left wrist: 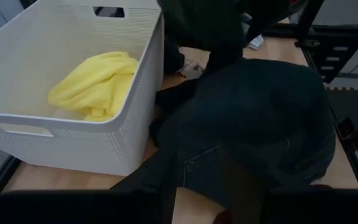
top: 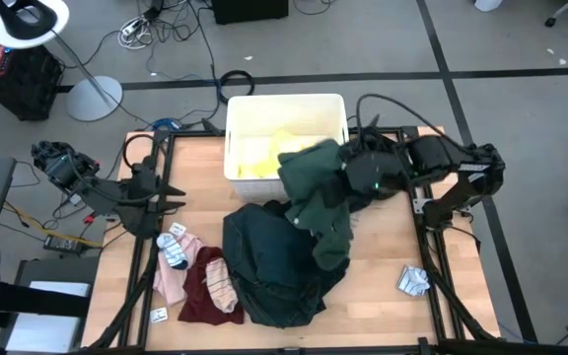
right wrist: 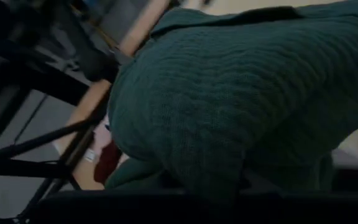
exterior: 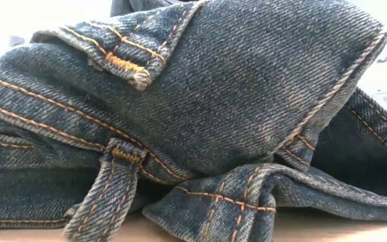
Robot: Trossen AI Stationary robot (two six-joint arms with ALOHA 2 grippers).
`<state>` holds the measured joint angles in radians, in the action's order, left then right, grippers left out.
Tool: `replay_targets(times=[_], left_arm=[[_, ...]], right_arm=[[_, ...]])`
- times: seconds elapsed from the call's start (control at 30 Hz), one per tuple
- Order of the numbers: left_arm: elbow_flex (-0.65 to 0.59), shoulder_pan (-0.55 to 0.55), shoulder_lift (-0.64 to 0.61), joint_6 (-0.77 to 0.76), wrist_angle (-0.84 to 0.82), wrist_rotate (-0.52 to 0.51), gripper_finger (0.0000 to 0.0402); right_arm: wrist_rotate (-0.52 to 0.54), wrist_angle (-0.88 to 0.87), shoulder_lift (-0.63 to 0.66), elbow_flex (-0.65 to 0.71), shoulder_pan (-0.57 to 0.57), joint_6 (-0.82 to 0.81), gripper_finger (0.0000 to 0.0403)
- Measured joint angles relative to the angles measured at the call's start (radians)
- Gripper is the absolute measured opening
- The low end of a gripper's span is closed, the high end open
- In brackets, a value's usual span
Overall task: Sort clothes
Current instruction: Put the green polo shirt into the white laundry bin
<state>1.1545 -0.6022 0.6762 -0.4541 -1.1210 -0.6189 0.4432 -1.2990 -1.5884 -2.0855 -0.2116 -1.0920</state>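
Note:
My right gripper (top: 363, 179) is shut on a forest green knit garment (top: 319, 192) beside the white bin's (top: 284, 99) near right corner. A yellow garment (top: 259, 158) lies inside the bin. Dark teal jeans (top: 274, 271) lie heaped in the middle of the table and fill the low view (exterior: 213, 101). Near the left front lie a pink garment (top: 171, 281), a maroon one (top: 197, 296) and striped socks (top: 176, 247). My left gripper (top: 171, 194) stands open at the table's left side, pointing toward the jeans and holding nothing. My right gripper holds the green garment by a bunched part near its upper end (top: 348, 182), coming from the table's right and slanting down. The cloth (right wrist: 216, 180) covers the fingers, so the kind of hold is hidden. The garment hangs slack below, its lower end (top: 333, 251) over the jeans.
A small crumpled grey-white piece (top: 412, 281) lies near the right front. Dark frame rails run along the table's left and right sides. Bare wood shows at the far left (top: 195, 163) and the right front (top: 383, 247).

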Motion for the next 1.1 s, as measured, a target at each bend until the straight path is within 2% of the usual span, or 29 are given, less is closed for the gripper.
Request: replay_targets(times=[0.17, 0.4, 0.57, 0.77, 1.1], left_arm=[[-0.068, 0.000, -0.043, -0.002, 0.078, -0.016, 0.0119], [-0.288, 0.000, -0.142, -0.017, 0.344, -0.016, 0.0119], [-0.367, 0.019, -0.176, 0.033, 0.475, -0.016, 0.0119], [-0.371, 0.137, -0.182, 0.087, 0.483, -0.003, 0.0119], [-0.371, 0.376, -0.180, 0.192, 0.504, 0.201, 0.0119]], right_arm=[[-0.054, 0.123, 0.000, -0.038, 0.083, 0.197, 0.0015], [-0.167, 0.342, 0.000, -0.083, 0.207, 0.451, 0.0015], [-0.254, 0.486, 0.000, -0.092, 0.304, 0.589, 0.0015], [-0.319, 0.524, 0.000, -0.092, 0.429, 0.673, 0.0015], [-0.455, 0.507, -0.010, -0.093, 0.605, 0.697, 0.0015]])
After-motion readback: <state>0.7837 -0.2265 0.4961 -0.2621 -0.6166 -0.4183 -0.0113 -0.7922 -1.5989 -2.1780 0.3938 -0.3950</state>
